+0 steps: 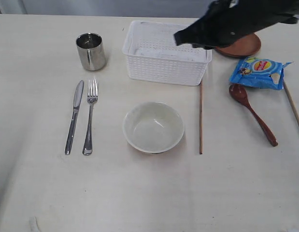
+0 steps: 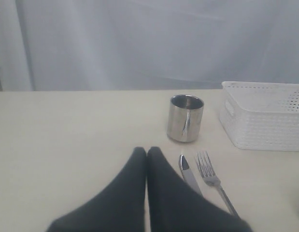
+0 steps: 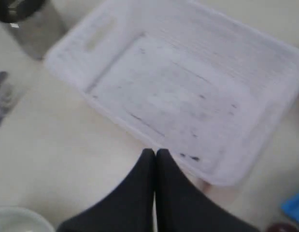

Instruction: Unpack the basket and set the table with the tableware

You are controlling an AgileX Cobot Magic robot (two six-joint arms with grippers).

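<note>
One basket (image 3: 188, 101), under right end effector (image 3: 155, 153), jaws together

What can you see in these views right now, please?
steel cup: one, silver, left of basket
knife: one, steel, left of fork
fork: one, steel, left of bowl
bowl: one, off-white, nearer than basket
basket: one, white, empty, far centre
chopsticks: two, wooden, one right of bowl, other at right edge
wooden spoon: one, red-brown, between chopsticks
chip bag: one, blue, beyond spoon
plate: one, brown, partly under right arm
table: one, off-white, beneath all
left gripper: one, black, shut near knife
right gripper: one, black, shut over basket rim
</note>
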